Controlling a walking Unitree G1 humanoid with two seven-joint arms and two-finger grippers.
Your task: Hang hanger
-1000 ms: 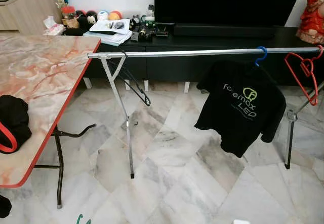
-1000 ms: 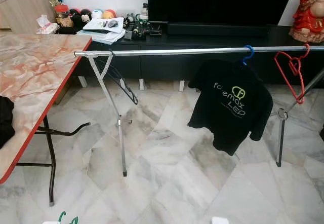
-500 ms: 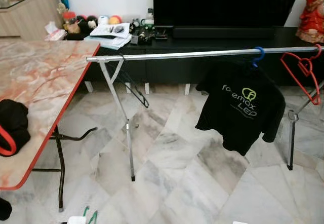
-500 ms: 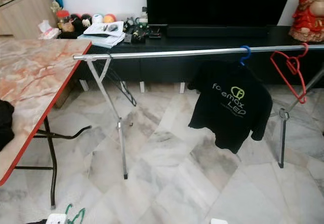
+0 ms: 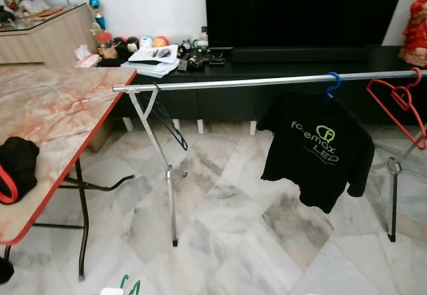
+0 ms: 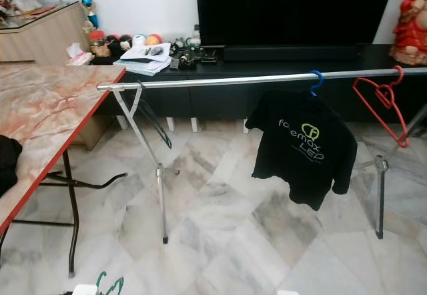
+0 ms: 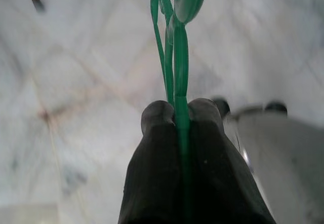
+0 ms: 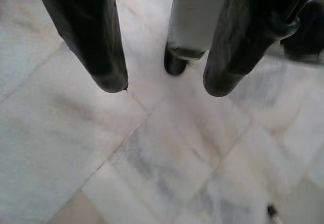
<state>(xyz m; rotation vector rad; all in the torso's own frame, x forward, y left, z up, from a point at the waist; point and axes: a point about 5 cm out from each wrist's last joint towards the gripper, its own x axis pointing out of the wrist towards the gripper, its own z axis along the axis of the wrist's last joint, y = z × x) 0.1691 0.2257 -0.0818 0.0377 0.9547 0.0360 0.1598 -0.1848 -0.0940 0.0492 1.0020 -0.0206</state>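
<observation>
My left gripper point(image 7: 176, 110) is shut on a thin green hanger point(image 7: 174, 36), whose loops rise past the fingertips; its green tips point(image 5: 130, 285) poke up at the bottom edge of the left eye view. A silver rail point(image 5: 220, 83) on folding legs crosses the room ahead. On it hang a black hanger point(image 5: 170, 118) near the left end, a black T-shirt point(image 5: 319, 149) on a blue hanger point(image 5: 331, 81), and a red hanger point(image 5: 400, 105) at the right. My right gripper point(image 8: 162, 86) is open, pointing down at the marble floor.
A marble-topped table point(image 5: 47, 128) with a red edge stands at the left, carrying a black and red bag point(image 5: 15, 168). Behind the rail runs a black TV cabinet point(image 5: 280, 58) with clutter, a large TV above it, and a red figurine point(image 5: 415, 25) at right.
The camera has tilted up and the view has shifted, so the rail sits lower in the picture. The green hanger tips stay at the bottom edge.
</observation>
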